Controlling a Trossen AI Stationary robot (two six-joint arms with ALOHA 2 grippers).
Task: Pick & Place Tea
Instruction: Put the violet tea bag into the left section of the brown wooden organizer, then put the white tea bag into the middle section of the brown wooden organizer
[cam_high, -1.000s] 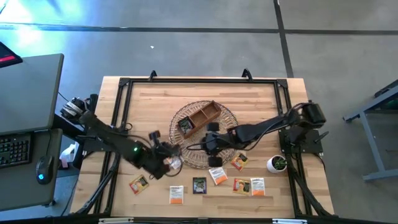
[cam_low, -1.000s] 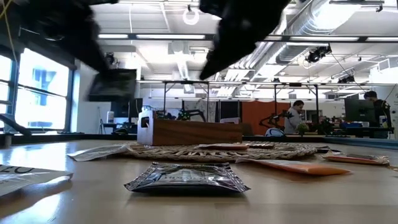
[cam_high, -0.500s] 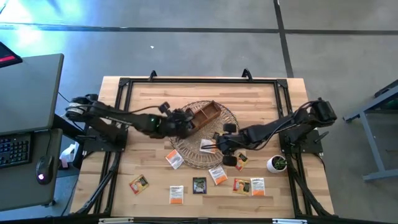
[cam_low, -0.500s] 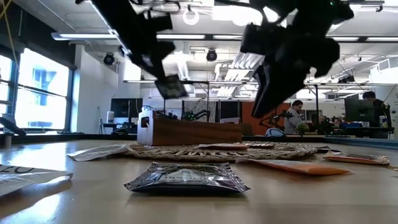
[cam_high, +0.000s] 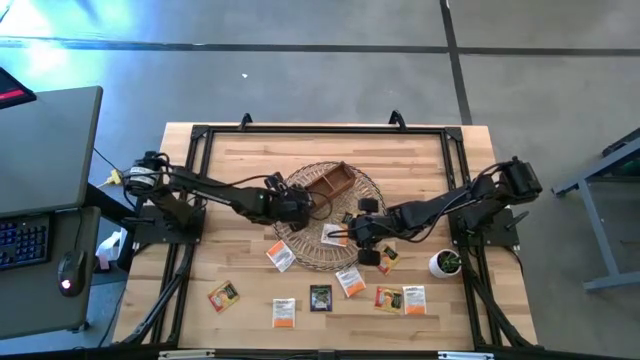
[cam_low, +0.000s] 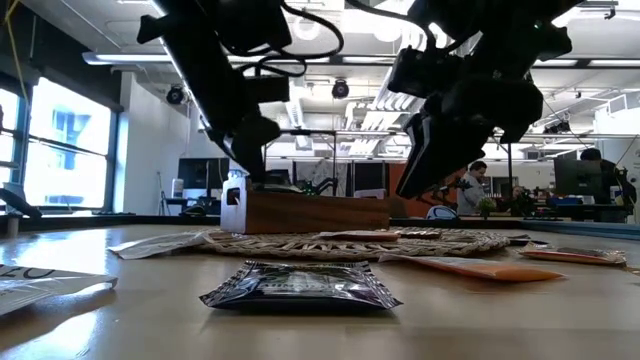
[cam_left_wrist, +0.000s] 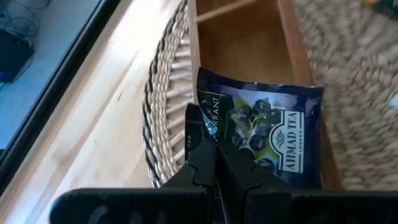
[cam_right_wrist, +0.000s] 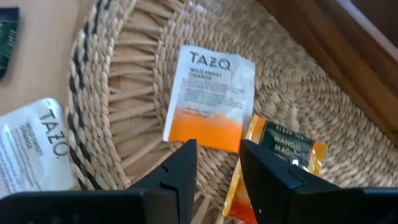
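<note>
Reaching in over the round wicker basket (cam_high: 330, 216) at the middle of the tabletop (cam_high: 230, 160), both arms work above it. At the basket's left side, the left pincer (cam_left_wrist: 214, 163) is pinched tight on the corner of a dark blue Ahmad Tea sachet (cam_left_wrist: 267, 134), which sits tilted in the end compartment of the brown wooden tray (cam_left_wrist: 249, 37) lying on the basket; the high view shows this pincer (cam_high: 296, 208) right at that end of the tray (cam_high: 325, 187). Over the basket's right part, the right pincer (cam_right_wrist: 214, 163) hovers with its fingers a narrow gap apart and nothing between them. Just beyond its fingertips a white-and-orange Tazo sachet (cam_right_wrist: 210, 98) lies flat on the wicker weave, and an orange mango sachet (cam_right_wrist: 273, 155) lies touching that sachet's lower corner. Another white Tazo sachet (cam_right_wrist: 31, 146) lies at the basket's rim, partly off it. Outside the basket, on its near side, more sachets lie scattered on the tabletop: a white-and-orange one (cam_high: 280, 255) against the rim, a black one (cam_high: 320, 297), and several orange and white ones in a loose row (cam_high: 400, 298). From the low view, the black sachet (cam_low: 300, 285) lies nearest, in front of the basket. A small potted plant (cam_high: 445, 263) stands to the basket's right.
</note>
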